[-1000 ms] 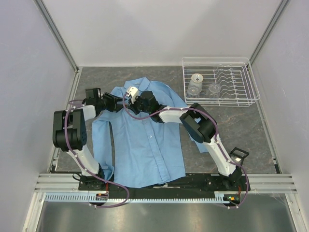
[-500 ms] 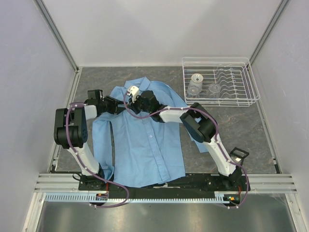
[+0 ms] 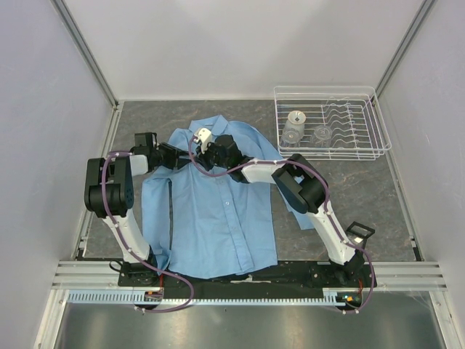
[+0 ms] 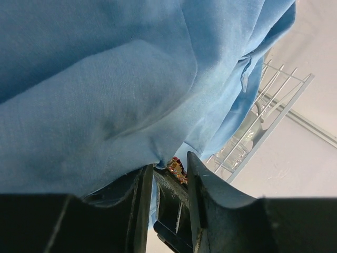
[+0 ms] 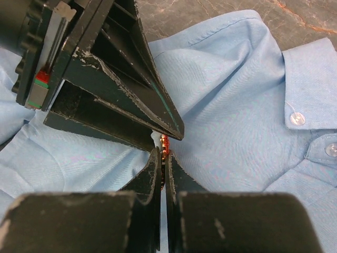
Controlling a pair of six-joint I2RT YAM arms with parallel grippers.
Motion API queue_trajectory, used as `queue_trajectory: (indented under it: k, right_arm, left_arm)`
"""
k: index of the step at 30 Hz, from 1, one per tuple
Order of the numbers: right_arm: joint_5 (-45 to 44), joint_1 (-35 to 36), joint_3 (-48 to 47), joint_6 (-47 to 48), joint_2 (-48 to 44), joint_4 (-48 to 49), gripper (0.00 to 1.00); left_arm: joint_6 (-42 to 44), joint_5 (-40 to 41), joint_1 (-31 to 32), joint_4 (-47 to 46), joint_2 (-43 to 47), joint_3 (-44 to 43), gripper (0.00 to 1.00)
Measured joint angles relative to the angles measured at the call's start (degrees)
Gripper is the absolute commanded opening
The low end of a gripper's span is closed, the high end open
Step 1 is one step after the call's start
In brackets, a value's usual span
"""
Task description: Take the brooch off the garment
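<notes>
Jaws of the left gripper [image 4: 168, 163] have narrowed, yet stand apart around a fold of the shirt [image 3: 218, 218] near its collar. There the clenched right gripper [image 5: 163, 153] pinches the brooch [image 5: 164, 141], so with the cloth braced the pull seems near. Grey marbled table [image 3: 363, 196], wire dish rack [image 3: 330, 157] far right, pale walls [image 3: 240, 43] around.

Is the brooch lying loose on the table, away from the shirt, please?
No, the brooch sits against the shirt, pinched in the tips of the right gripper.

Bright even light, soft shadows, foregrnd blurry.
</notes>
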State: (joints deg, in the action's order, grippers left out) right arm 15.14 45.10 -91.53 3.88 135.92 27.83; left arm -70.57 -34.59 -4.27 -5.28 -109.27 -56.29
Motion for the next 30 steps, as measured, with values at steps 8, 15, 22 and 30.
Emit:
queue_trajectory:
  k: [8, 15, 22, 30]
  right_arm:
    - [1.8, -0.3, 0.0, 0.6, 0.0, -0.2, 0.00]
    - [3.3, -0.6, 0.5, 0.9, 0.0, 0.5, 0.00]
    - [3.2, -0.6, 1.2, 0.8, 0.0, 1.4, 0.00]
    - [2.4, -0.2, 1.2, 0.6, 0.0, 1.7, 0.00]
  left_arm:
    - [0.3, -0.2, 0.0, 0.4, 0.0, -0.4, 0.22]
    - [1.5, -0.3, 0.0, 1.0, 0.0, -0.5, 0.11]
    - [2.9, -0.1, 0.1, 1.8, 0.1, -0.6, 0.27]
    - [5.0, 1.3, 0.1, 3.5, 1.1, -0.6, 0.39]
